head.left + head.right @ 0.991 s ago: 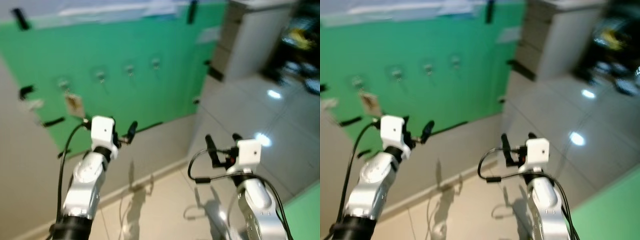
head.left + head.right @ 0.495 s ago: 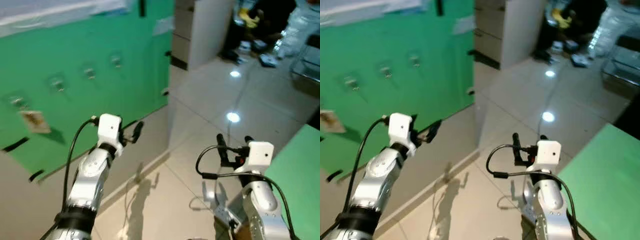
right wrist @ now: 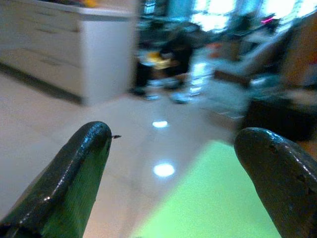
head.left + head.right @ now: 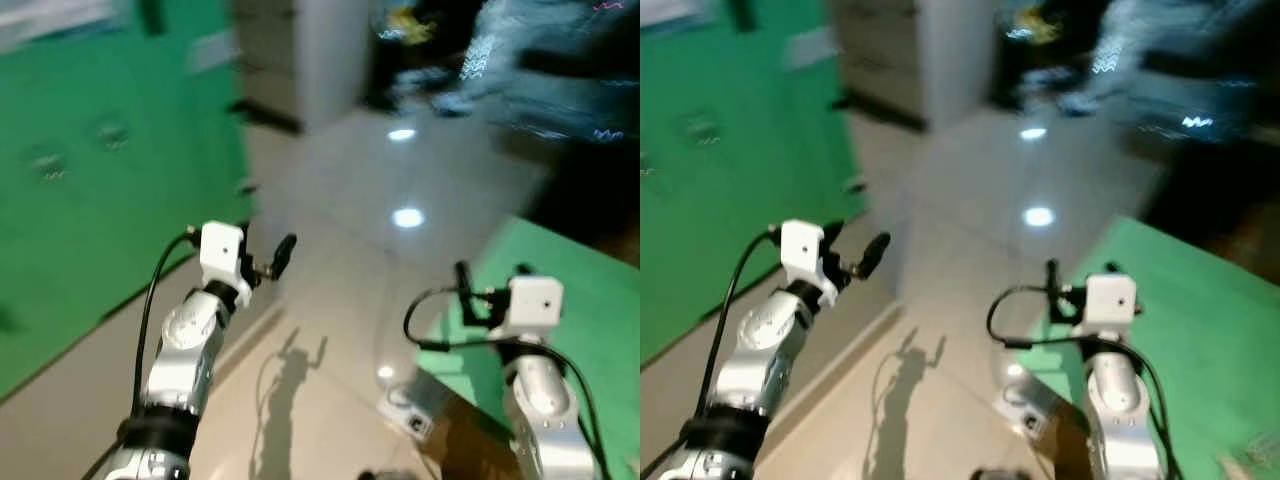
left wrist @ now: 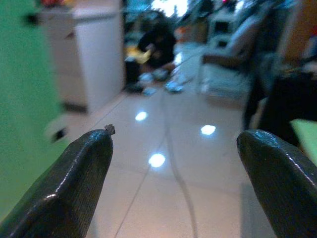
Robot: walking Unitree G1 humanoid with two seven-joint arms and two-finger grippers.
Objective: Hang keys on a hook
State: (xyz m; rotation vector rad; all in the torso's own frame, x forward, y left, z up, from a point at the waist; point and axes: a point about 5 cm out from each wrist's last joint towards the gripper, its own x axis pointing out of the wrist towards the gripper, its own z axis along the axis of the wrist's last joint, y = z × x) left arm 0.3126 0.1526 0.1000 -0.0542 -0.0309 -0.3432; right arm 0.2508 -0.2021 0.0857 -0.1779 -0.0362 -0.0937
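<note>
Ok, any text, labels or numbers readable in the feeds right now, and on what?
None can be read.
Pale patch high on the green wall panel: too blurred to tell whether it carries text.
White cabinet: no lettering visible.
Green surface by the right end effector: no visible print.

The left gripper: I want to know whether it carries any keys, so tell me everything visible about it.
The left gripper has two long black fingers, glossy and rounded at the tips, spread wide apart with only shiny floor between them. Nothing is held: no keys are in it. It sits on a white wrist block atop a silver arm, with a black cable looping down. It is raised in mid-air beside the green wall panel, touching nothing. The head views are blurred.
</note>
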